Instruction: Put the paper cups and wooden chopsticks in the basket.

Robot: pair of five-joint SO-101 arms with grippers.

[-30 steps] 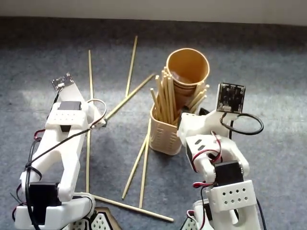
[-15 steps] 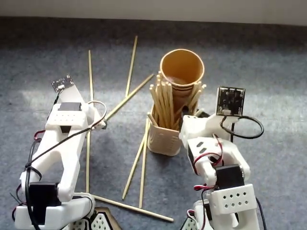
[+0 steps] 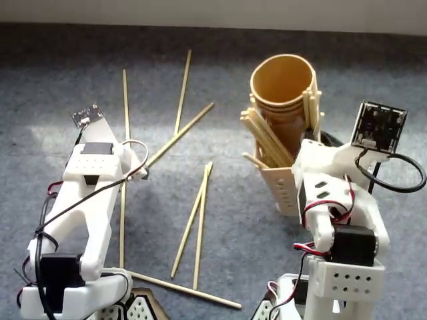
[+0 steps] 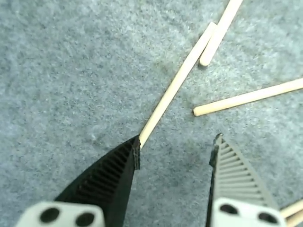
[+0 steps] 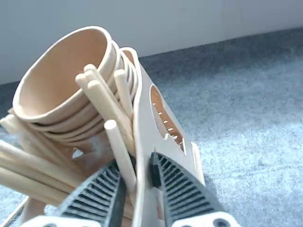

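Grey carpet [image 3: 373, 80] | basket [image 3: 283, 193] mouth-up | right tool [image 5: 139, 168] pinching its wall

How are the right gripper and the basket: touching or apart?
Touching. In the right wrist view, the right gripper clamps the basket wall, a finger flat against it.

I see open carpet [image 3: 390, 70] right of the basket [image 3: 281, 191]. Loose chopsticks [image 3: 199, 215] litter the middle and left side.

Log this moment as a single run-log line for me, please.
left gripper: open over loose chopstick | right gripper: shut on basket wall | paper cups: in basket
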